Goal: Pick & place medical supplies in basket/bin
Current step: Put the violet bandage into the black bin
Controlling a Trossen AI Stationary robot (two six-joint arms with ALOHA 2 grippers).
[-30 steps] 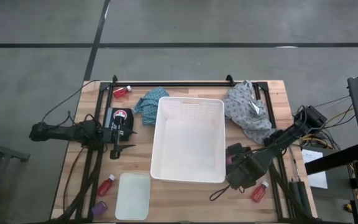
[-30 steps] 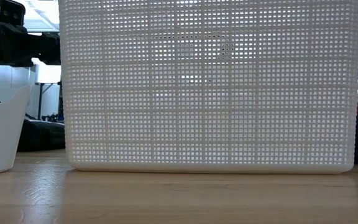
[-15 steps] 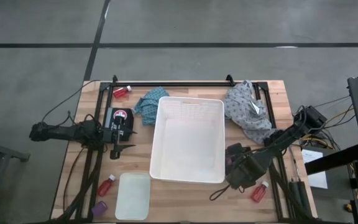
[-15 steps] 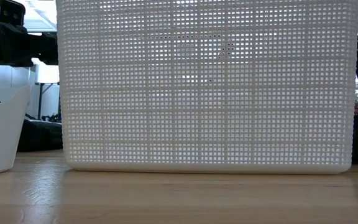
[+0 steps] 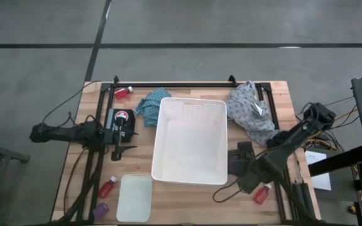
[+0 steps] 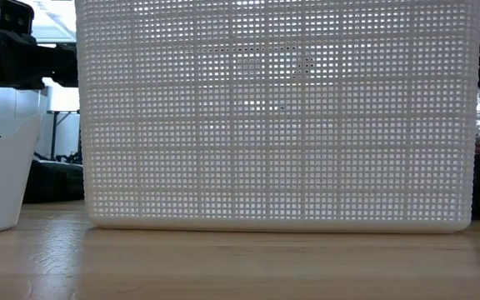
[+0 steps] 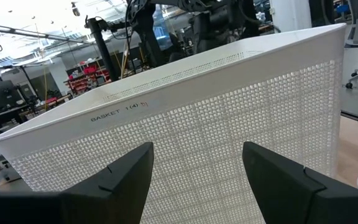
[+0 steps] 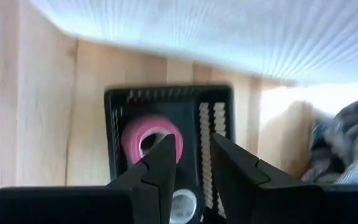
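white basket (image 5: 190,141) sits mid-table, nothing visible inside; supplies lie scattered round it, so loading not started by my judgement. right gripper (image 8: 192,163) hovers over black tray (image 8: 169,140) just beside basket's right wall, fingers nearly closed w/ a narrow gap, holding nothing, lined up above pink roll (image 8: 151,137) in the tray, prob. to pick it. left gripper (image 7: 197,163) waits left of basket, fingers apart, empty, facing its wall. teal cloth (image 5: 148,104), grey cloth (image 5: 250,112), red bottles (image 5: 262,193) all on table outside basket.
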